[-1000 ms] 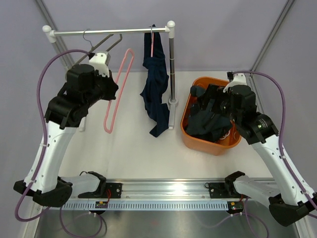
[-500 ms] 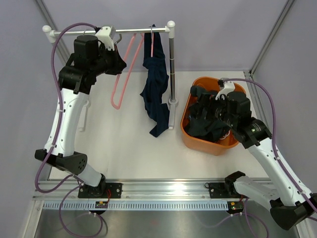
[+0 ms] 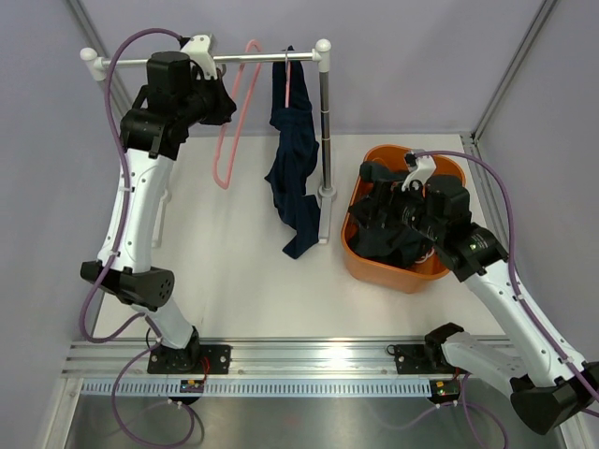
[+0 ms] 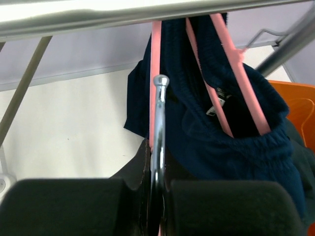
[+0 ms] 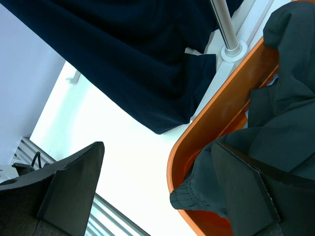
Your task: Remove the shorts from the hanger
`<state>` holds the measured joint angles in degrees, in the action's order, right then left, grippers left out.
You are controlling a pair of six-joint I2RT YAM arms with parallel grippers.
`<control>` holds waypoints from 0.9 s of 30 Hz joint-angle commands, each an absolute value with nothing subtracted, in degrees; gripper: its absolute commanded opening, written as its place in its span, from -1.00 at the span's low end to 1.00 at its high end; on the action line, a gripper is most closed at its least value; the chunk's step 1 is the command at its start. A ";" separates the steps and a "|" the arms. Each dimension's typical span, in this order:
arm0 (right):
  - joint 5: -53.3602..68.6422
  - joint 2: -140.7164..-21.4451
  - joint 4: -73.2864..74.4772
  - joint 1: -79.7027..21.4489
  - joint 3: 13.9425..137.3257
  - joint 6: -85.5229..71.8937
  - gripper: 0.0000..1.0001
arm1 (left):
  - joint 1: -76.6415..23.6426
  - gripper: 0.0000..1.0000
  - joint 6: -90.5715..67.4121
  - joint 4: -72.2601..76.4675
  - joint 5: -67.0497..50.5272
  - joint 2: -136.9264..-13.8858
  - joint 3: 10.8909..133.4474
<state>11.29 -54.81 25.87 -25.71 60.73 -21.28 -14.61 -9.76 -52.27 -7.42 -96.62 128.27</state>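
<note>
The dark navy shorts (image 3: 293,154) hang on a pink hanger from the rail (image 3: 262,58); they also show in the left wrist view (image 4: 221,142). My left gripper (image 3: 223,101) is raised beside the rail and shut on the metal hook (image 4: 158,123) of an empty pink hanger (image 3: 232,117), whose tip is just under the rail (image 4: 123,14). The charcoal shorts (image 3: 393,229) lie in the orange basket (image 3: 388,276). My right gripper (image 3: 372,198) is open and empty over the basket's left rim (image 5: 206,132). The light blue shorts are out of view.
The rack's upright post (image 3: 325,122) stands between the navy shorts and the basket, on a base (image 3: 325,196). The navy shorts' hem (image 5: 167,118) hangs close to the basket's rim. Grey walls and frame bars close off the back and sides.
My left arm has carried the empty pink hanger back toward the rail at nearly the same height. My right gripper has shifted slightly left over the basket, still open.
</note>
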 commanded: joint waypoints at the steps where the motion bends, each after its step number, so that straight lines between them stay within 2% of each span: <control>1: 12.83 -54.58 22.85 -25.49 60.73 -20.83 0.99 | -14.33 -1.00 -11.33 -46.33 -3.00 -97.91 131.13; 9: 13.54 -55.28 22.15 -25.49 59.68 -20.74 0.99 | -14.33 -1.00 -12.04 -42.19 2.28 -101.85 133.06; 13: 13.54 -55.81 21.80 -25.49 59.24 -20.74 0.99 | -14.15 -1.00 -12.13 -42.72 2.55 -104.58 136.66; 27: 14.33 -56.78 21.53 -25.49 59.06 -20.48 0.99 | -12.66 -1.00 -13.36 -42.01 1.41 -107.58 136.76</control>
